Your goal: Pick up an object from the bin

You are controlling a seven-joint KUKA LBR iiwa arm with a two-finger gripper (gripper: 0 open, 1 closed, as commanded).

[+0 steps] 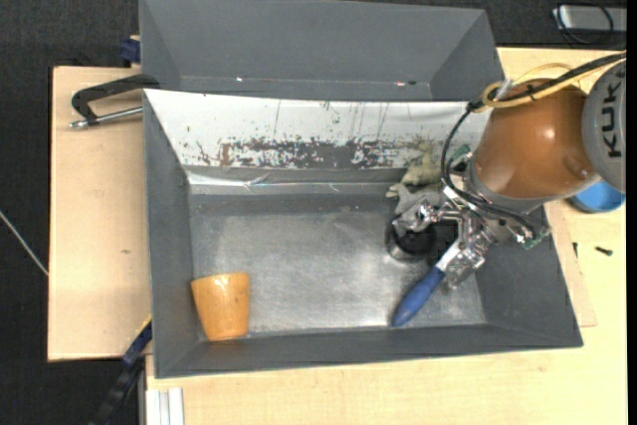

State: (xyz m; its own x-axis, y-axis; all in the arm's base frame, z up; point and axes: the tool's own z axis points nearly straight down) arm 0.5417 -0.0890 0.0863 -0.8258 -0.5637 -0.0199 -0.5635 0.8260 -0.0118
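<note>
End effector (460, 259) sat low at right of bin (167, 214), meeting upper end of slanted blue stick (413, 302), probably propping it; whether open or closed could not be told.

A cup (221, 306) was set in the near-left corner of the bin (299, 244). Well apart, on the right, a pen-like thing (416, 299) was laid near the front wall, with a round thing (413, 239) just behind it. The gripper (460, 259) was placed beside both.
</note>
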